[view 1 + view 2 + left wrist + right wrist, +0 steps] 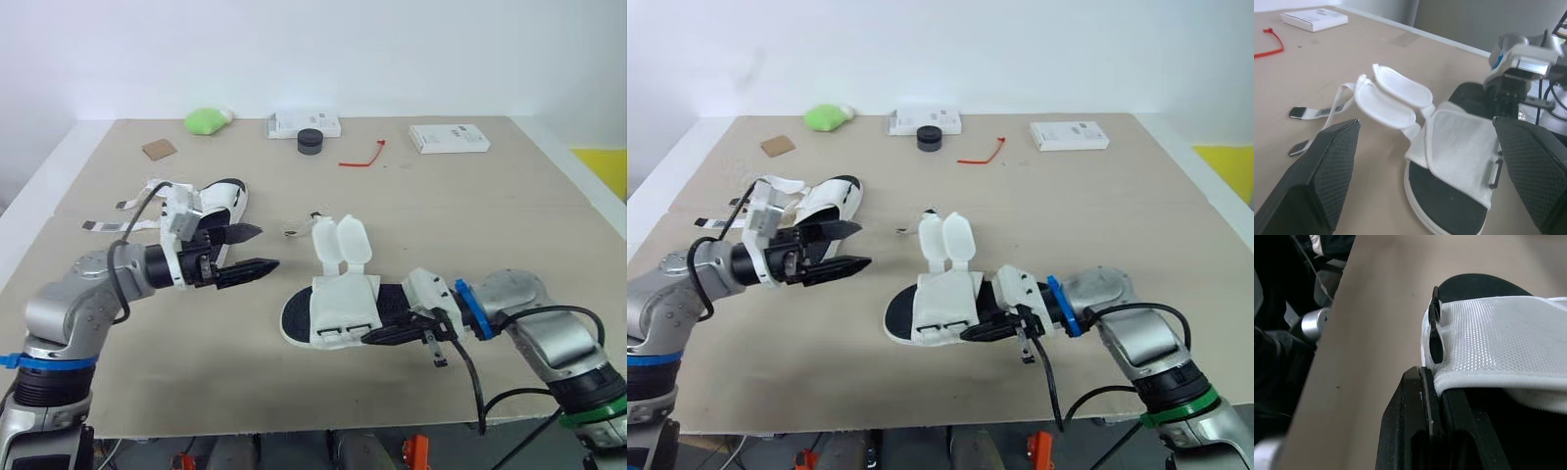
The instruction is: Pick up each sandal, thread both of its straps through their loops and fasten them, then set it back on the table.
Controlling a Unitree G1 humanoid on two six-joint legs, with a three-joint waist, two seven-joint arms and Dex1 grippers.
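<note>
As you scan from the robot's left, the far sandal [214,201] lies on the table [441,196], sole down, straps loose and trailing toward the L edge. L gripper [265,249] hovers just beside it, fingers apart, nothing held, pointing at the near sandal [333,308]. That sandal sits mid-table, sole down, both strap flaps [343,241] turned up and unfastened. R gripper [387,336] lies along its front edge at the R end. Its fingers are together and touch the sole; you can't confirm a clamp.
</note>
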